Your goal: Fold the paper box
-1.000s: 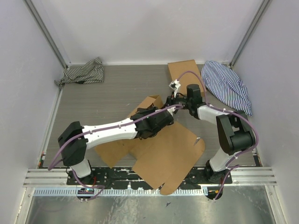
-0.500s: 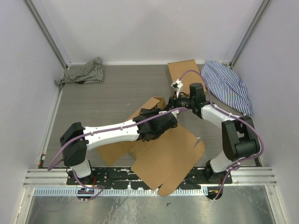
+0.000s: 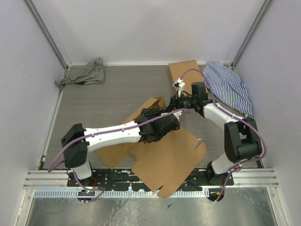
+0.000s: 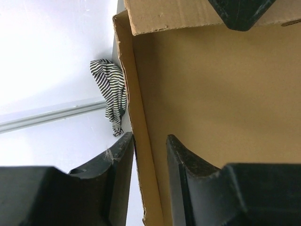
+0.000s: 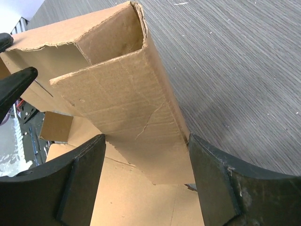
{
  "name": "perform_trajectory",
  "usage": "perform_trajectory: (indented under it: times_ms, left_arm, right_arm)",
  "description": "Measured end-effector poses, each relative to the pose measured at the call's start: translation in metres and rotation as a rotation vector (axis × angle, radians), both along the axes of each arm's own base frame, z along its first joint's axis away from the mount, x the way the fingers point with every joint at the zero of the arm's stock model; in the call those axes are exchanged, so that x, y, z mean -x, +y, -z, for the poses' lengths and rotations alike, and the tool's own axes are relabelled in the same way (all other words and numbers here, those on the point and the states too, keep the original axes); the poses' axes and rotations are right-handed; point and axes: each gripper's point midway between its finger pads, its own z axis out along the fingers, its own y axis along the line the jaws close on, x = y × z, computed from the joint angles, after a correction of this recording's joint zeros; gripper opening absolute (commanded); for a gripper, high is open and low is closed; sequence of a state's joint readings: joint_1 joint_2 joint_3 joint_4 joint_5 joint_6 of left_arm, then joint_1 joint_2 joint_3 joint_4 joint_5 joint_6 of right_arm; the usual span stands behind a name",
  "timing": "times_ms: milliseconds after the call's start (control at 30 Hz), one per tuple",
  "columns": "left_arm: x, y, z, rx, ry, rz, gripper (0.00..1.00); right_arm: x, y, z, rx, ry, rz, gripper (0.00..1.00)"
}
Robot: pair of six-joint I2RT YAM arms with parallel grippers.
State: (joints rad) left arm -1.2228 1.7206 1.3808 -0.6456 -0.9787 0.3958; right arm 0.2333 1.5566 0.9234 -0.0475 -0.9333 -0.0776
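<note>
The paper box (image 3: pixel 167 157) is a large brown die-cut sheet lying between the arms, with one side wall (image 3: pixel 153 102) folded up at its far edge. My left gripper (image 3: pixel 165 117) reaches across the sheet. In the left wrist view it (image 4: pixel 150 137) is partly open around the edge of a raised wall (image 4: pixel 141 108), one finger on each side. My right gripper (image 3: pixel 178 101) is at the raised wall's far end. In the right wrist view it (image 5: pixel 146 139) is open wide, its fingers on either side of a folded flap (image 5: pixel 127 103) without gripping it.
A smaller brown cardboard box (image 3: pixel 186 71) lies at the back. A blue striped cloth (image 3: pixel 229 87) is at the back right, and a black and white striped cloth (image 3: pixel 84 73) at the back left. White walls enclose the grey table (image 3: pixel 117 92).
The left arm has pushed a little to the right. The right wrist has drawn slightly back, and the sheet's near edge has shifted slightly.
</note>
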Motion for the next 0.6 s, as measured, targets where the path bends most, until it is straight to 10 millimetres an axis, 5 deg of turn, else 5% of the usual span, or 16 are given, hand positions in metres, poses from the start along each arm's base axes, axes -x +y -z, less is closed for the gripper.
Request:
perform_trajectory:
  times_ms: [133,333,600]
  left_arm:
    - [0.001,0.0,0.002,0.019,0.008,-0.009,0.33]
    - [-0.002,0.003,0.007,0.06,0.031,-0.039,0.08]
    - [-0.005,0.011,0.005,0.067,0.025,-0.077,0.0]
  right_arm:
    - [0.0,0.0,0.002,0.001,0.005,0.001,0.77]
    - [0.0,0.0,0.006,0.003,0.021,0.003,0.79]
    - [-0.003,-0.004,0.007,0.008,0.02,0.017,0.8]
